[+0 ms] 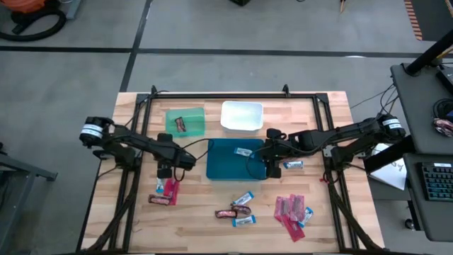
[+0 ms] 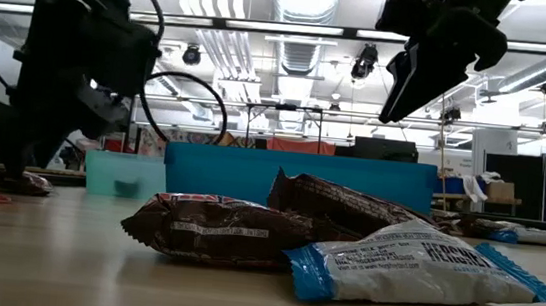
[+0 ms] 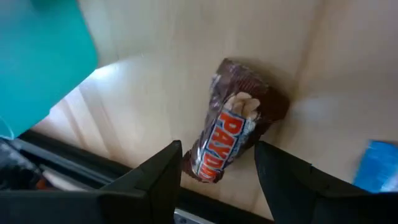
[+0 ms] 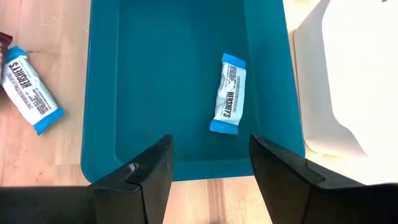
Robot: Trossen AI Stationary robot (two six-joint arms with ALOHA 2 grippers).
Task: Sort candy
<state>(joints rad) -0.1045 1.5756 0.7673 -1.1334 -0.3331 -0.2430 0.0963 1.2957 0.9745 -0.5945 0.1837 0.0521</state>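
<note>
A brown PayDay bar [image 3: 233, 134] lies on the desk [image 1: 198, 212] directly between and just ahead of the left gripper's [image 3: 217, 171] spread fingers, not pinched. A blue-and-white Hershey's bar [image 4: 227, 93] lies in the blue tray [image 4: 124, 93] just ahead of the right gripper [image 4: 210, 163], whose fingers stand wide and hold nothing. More candies [image 1: 290, 209] are scattered on the desk near the right gripper's side. One brown bar [image 1: 181, 123] sits in the green tray [image 1: 195, 127], beyond the left gripper.

Blue wrapper [image 3: 380, 167] — cut off, unreadable
</note>
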